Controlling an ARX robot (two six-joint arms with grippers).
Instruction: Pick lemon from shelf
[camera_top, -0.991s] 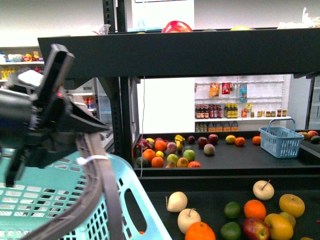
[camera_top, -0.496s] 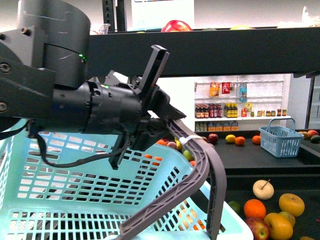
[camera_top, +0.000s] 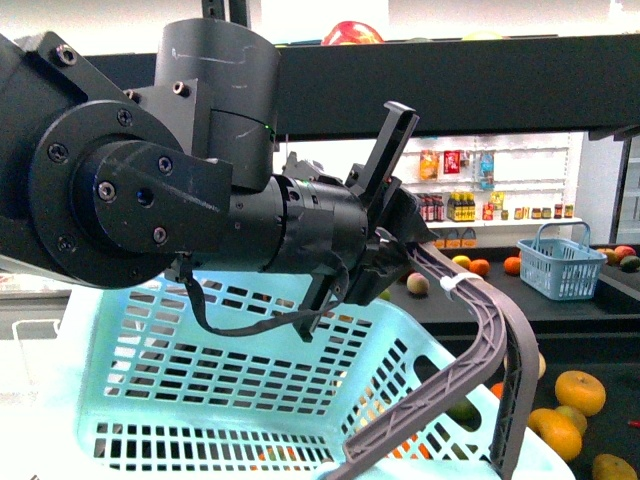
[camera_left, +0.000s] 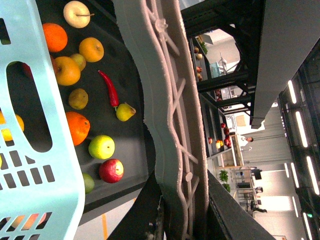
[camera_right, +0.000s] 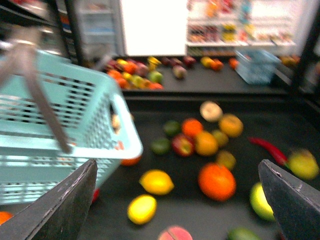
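Note:
Two yellow lemons (camera_right: 156, 181) (camera_right: 142, 208) lie among mixed fruit on the shelf's black tray (camera_right: 195, 222), seen blurred in the right wrist view. My right gripper (camera_right: 177, 167) hangs open above them, with nothing between its fingers. My left gripper (camera_top: 405, 238) is shut on the grey basket handle (camera_top: 482, 312), carrying the turquoise basket (camera_top: 230, 380) in front of the shelf's upper level (camera_top: 480, 90). In the left wrist view the basket handle (camera_left: 170, 100) runs between the jaws of the left gripper (camera_left: 175, 217), beside the basket's wall (camera_left: 35, 165).
Oranges (camera_right: 216, 181), apples (camera_right: 183, 144), a red chilli (camera_right: 267, 147) and green fruit (camera_right: 161, 146) surround the lemons. A small blue basket (camera_top: 558, 262) stands on the farther black rack, with white wall shelves of bottles (camera_top: 470, 205) behind. My left arm (camera_top: 180, 210) blocks much of the front view.
My left arm has swung rightward across the front view with the turquoise basket. Arm and basket now cover most of the fruit that showed before.

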